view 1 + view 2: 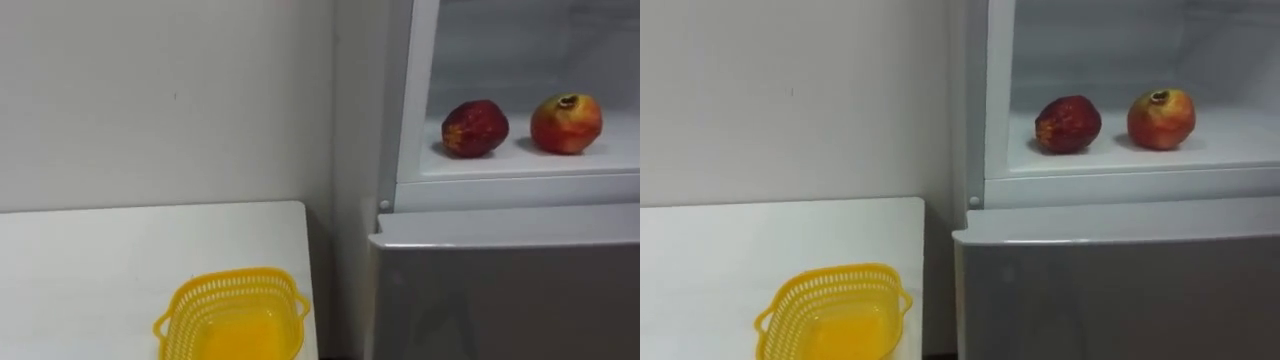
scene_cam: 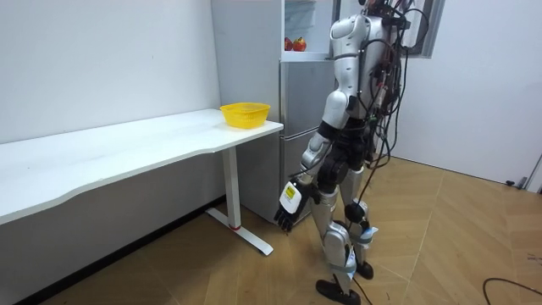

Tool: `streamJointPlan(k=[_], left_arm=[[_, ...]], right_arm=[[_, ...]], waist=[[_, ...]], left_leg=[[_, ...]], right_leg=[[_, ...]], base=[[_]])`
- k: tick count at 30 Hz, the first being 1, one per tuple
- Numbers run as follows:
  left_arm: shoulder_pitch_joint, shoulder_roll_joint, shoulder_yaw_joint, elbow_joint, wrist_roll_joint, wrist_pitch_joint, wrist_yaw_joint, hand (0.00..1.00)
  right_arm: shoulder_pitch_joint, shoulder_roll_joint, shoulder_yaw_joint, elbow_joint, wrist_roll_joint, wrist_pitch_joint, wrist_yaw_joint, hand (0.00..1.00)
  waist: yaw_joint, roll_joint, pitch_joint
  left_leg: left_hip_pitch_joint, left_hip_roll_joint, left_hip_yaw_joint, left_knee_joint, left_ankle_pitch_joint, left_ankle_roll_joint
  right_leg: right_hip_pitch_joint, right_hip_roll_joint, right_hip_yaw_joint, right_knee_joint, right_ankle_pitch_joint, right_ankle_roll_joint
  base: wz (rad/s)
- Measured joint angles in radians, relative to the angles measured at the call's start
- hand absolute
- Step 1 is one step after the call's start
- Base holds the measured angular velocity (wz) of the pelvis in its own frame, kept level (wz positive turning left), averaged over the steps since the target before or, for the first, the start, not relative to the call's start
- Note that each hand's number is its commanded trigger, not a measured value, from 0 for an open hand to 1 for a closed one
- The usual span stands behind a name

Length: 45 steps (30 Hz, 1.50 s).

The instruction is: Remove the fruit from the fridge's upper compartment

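Red fruit [image 1: 1068, 124] beside pomegranate [image 1: 1161, 119] on upper fridge shelf [image 1: 1240, 142]

You have two round fruits in the open upper fridge [image 1: 415, 100], both sitting on its white shelf [image 1: 520, 160], near each other but not touching. On the left, the dark red fruit [image 1: 475, 128] is deep crimson with a dull, slightly uneven skin. On the right, the pomegranate [image 1: 566, 122] is red shading to yellow-orange, its small dark crown turned upward

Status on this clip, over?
Left hand hangs low, open, empty. Dark red fruit and lighter fruit sit on the upper fridge shelf, untouched. Nothing blocks them.
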Motion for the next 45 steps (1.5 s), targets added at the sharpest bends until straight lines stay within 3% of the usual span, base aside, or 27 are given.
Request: streamJointPlan(k=[7,13,19,22,24,25,32,38,41,45], left_arm=[[0.005,-0.005,0.02,-0.005,0.008,-0.052,0.002,0.0],[0.013,-0.008,0.011,-0.007,0.007,-0.084,0.016,0.0],[0.01,-0.002,-0.002,0.022,0.006,-0.104,0.021,0.0],[0.01,-0.001,-0.002,0.05,0.009,-0.123,0.024,0.0],[0.009,-0.001,-0.003,0.07,0.01,-0.131,0.025,0.0],[0.007,-0.001,-0.004,0.076,0.01,-0.134,0.025,0.0],[-0.003,0.001,-0.027,0.096,0.01,-0.137,0.011,0.0],[-0.004,0.004,-0.026,0.095,0.012,-0.135,-0.012,0.0],[-0.021,0.009,-0.019,0.109,0.013,-0.135,-0.028,0.0],[-0.03,0.026,-0.021,0.135,0.013,-0.135,-0.033,0.0]], right_arm=[[0.076,0.028,0.004,-0.475,-0.002,-0.096,-0.055,0.0],[0.08,0.035,0.011,-0.748,0.048,-0.144,-0.104,0.0],[0.082,0.033,0.014,-0.972,0.022,-0.152,-0.158,0.0],[0.079,0.019,0.018,-1.104,-0.004,-0.197,-0.188,0.0],[0.067,0.009,0.028,-1.144,-0.019,-0.219,-0.196,0.0],[0.062,0.009,0.032,-1.156,-0.019,-0.225,-0.199,0.0],[-0.036,0.007,0.051,-1.196,-0.054,-0.259,-0.216,0.0],[-0.065,-0.003,0.052,-1.221,-0.058,-0.264,-0.218,0.0],[-0.075,-0.012,0.052,-1.249,-0.059,-0.264,-0.226,0.0],[-0.123,-0.032,0.061,-1.261,-0.088,-0.264,-0.255,0.0]], waist=[[-0.01,0.015,-0.003],[-0.03,0.017,-0.0055],[-0.025,0.022,-0.0109],[-0.018,0.03,-0.0129],[-0.016,0.03,-0.0101],[-0.016,0.042,-0.0091],[0.006,0.038,-0.0041],[0.016,0.038,-0.0072],[0.03,0.031,-0.0096],[0.031,0.005,-0.0112]], left_leg=[[0.013,0.0,0.001,-0.002,0.0,0.0],[0.005,0.0,0.0,-0.007,0.0,0.0],[-0.015,0.004,0.008,-0.007,0.0,0.0],[-0.001,0.007,0.021,-0.007,0.0,-0.001],[0.001,0.008,0.023,-0.008,0.0,-0.001],[0.0,0.008,0.023,-0.008,0.0,-0.001],[-0.004,0.009,0.021,-0.008,0.001,-0.002],[-0.016,0.013,0.015,-0.008,0.003,-0.005],[-0.019,0.013,0.015,-0.007,0.005,-0.009],[-0.016,0.015,-0.01,-0.007,0.008,-0.013]], right_leg=[[-0.008,0.004,0.027,-0.003,0.0,0.0],[-0.023,0.008,0.046,0.002,0.0,0.0],[-0.05,0.014,0.052,0.018,0.005,-0.006],[-0.04,0.017,0.056,0.017,0.006,-0.008],[-0.039,0.017,0.06,0.017,0.006,-0.009],[-0.04,0.017,0.06,0.017,0.007,-0.009],[-0.043,0.017,0.053,0.019,0.007,-0.01],[-0.049,0.019,0.044,0.015,0.008,-0.01],[-0.054,0.02,0.044,0.015,0.008,-0.01],[-0.043,0.021,0.015,0.012,0.008,-0.011]], base=[[-0.12],[-0.08],[-0.09],[-0.08],[-0.06],[-0.06],[0.02],[0.04],[0.0],[0.14]])
